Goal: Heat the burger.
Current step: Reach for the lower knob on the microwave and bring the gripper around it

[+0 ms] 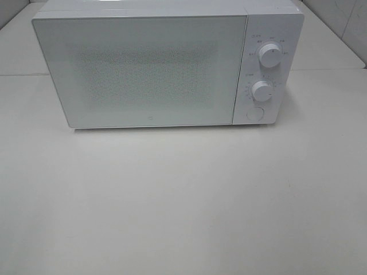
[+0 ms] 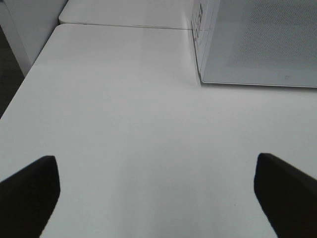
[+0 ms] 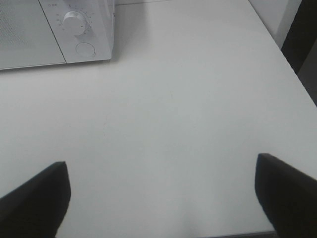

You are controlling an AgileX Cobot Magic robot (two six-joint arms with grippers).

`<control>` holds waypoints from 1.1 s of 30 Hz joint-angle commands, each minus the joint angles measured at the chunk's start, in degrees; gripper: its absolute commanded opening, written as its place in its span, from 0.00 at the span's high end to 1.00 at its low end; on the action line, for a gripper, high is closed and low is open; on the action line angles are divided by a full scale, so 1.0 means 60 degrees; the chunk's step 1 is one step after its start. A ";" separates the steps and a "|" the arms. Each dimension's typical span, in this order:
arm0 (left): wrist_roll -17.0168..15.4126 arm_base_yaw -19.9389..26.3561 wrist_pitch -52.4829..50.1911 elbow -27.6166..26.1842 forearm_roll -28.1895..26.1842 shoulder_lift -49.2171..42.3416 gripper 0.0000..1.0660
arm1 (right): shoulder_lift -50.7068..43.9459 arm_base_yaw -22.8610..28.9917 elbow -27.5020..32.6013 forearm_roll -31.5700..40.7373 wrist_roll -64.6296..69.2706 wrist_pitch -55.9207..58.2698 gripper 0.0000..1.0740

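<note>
A white microwave (image 1: 166, 66) stands at the back of the white table (image 1: 183, 200) with its door shut. Two round knobs (image 1: 269, 55) and a round button (image 1: 256, 113) sit on its right panel. The burger is out of view. My left gripper (image 2: 156, 193) is open over bare table, short of the microwave's left front corner (image 2: 203, 82). My right gripper (image 3: 161, 196) is open too, over bare table short of the microwave's control panel (image 3: 79, 29). Neither arm shows in the exterior high view.
The table's left edge (image 2: 29, 74) drops off near the left gripper, and its right edge (image 3: 290, 64) runs close to the right gripper. A seam (image 1: 23, 74) crosses the tabletop behind the microwave's front.
</note>
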 commanded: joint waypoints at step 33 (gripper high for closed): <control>-0.0057 0.0019 -0.0029 0.0019 0.0000 -0.0201 0.05 | -0.0172 0.0000 0.0010 0.0038 0.0000 -0.0067 0.09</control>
